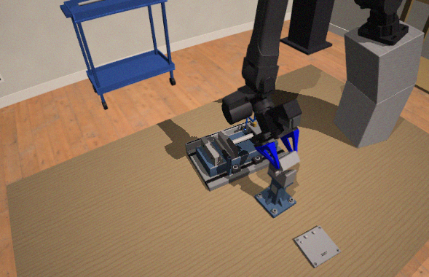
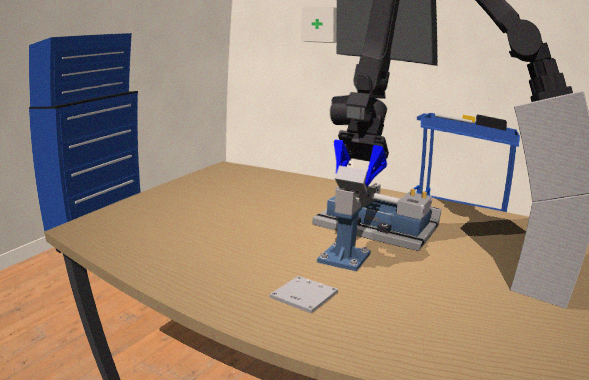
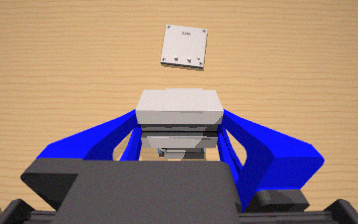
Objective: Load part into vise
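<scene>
One pale grey block, the part [image 1: 290, 160], hangs clamped between the blue fingers [image 1: 268, 152] of the end effector [image 1: 280, 147], just above the V-block [image 1: 282, 179] beside the vise [image 1: 226, 153]. In the wrist view its long axis runs across from finger to finger, roughly level; I cannot tell which way its slot faces. The infeed plate [image 1: 317, 246] lies well apart from the V-block on the tan wood-grain counter [image 2: 190, 240]. A blue drawer cabinet [image 2: 85, 125] stands by the wall.
</scene>
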Tool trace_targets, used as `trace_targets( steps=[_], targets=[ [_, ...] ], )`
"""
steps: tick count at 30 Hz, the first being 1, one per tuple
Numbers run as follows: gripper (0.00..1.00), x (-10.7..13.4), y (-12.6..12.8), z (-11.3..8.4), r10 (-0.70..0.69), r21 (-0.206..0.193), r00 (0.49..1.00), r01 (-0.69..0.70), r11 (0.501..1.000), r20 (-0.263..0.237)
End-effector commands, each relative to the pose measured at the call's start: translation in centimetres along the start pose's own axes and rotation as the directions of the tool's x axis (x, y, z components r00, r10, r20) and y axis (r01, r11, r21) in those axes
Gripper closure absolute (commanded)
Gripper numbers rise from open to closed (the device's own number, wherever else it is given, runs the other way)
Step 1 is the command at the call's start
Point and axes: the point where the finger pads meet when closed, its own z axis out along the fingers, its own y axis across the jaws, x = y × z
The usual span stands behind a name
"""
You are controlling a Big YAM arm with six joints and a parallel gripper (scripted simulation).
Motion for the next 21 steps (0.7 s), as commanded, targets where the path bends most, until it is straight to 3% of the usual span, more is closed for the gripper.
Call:
trace_targets(
  steps=[1,21],
  targets=[
    [1.00,-1.08,-0.45,-0.98,0.001,0.007,1.000,-0.001,1.000,0.003],
    [1.00,-1.31,-0.57,-1.15,-0.002,0.008,1.000,0.002,1.000,0.003]
  ],
)
